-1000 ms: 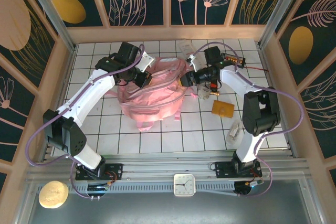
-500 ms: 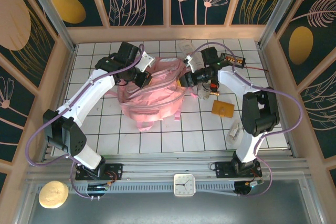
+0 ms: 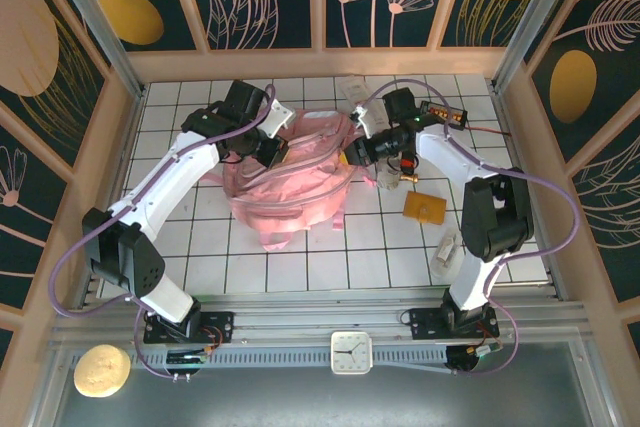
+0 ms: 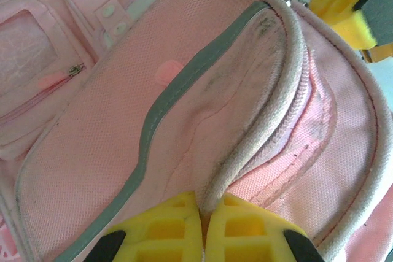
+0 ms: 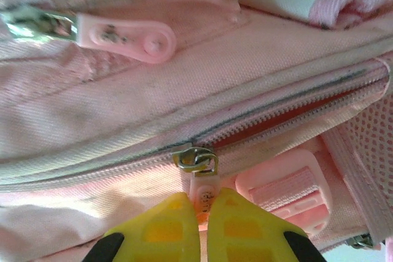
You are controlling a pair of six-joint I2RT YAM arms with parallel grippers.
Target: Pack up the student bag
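**Desk:** What have your claws got?

**Me:** My right gripper (image 5: 196, 225) is pinched tight on the pink zip pull (image 5: 203, 196), with the slider just above the fingertips. My left gripper (image 4: 202, 228) is clamped on the pale piped rim (image 4: 273, 105) of the flap.

**Desk:** Anything crowding them?

**Me:** On the tiled table (image 3: 300, 262), right of the bag, I see a flat tan block (image 3: 424, 208). A small dark box (image 3: 445, 112) sits beyond my right arm. Both lie apart from the fabric.

**Desk:** And the bag?

**Me:** The student bag (image 3: 290, 172) lies mid-table between my arms. It's soft pink, crumpled and scuffed, with a grey strip (image 4: 153, 121) across the flap and a translucent pocket (image 4: 31, 47) beside it.

**Desk:** Heading?

**Me:** The zips run across the bag from left to right, and the claws hold it around its middle and right side. The straps (image 3: 275, 237) trail toward my near edge. So I read the long axis as roughly far to near, leaning left at the near end.
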